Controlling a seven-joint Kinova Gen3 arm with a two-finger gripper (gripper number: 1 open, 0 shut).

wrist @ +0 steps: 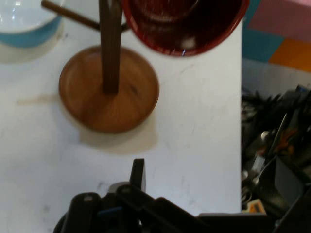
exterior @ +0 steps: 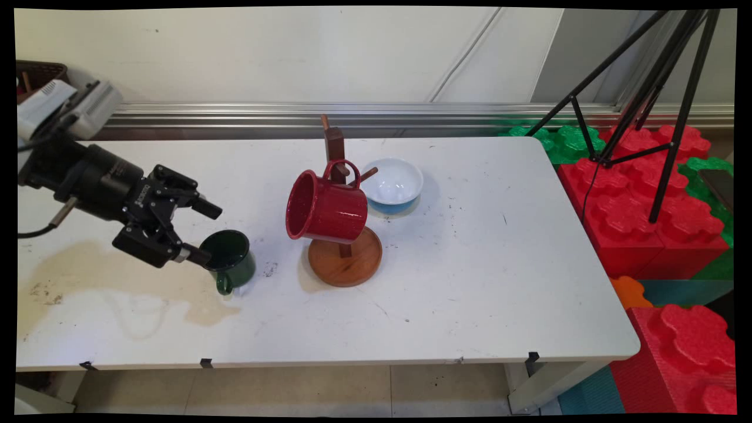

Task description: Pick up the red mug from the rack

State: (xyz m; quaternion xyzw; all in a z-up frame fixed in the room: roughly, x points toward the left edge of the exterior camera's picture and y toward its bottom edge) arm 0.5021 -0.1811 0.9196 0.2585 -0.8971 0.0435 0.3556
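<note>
The black two-finger gripper (exterior: 202, 232) hangs low over the left part of the white table (exterior: 470, 294), fingers spread and released, gripping nothing. Its lower fingertip sits at the rim of the upright dark green enamel mug (exterior: 230, 260), whose handle faces the near edge. A brownish stain (exterior: 117, 276) marks the table beneath. To the right stands the round-based wooden mug stand (exterior: 345, 257), a red enamel mug (exterior: 326, 207) hanging from its peg. Beyond it sits a white bowl with blue outside (exterior: 392, 185)
</note>
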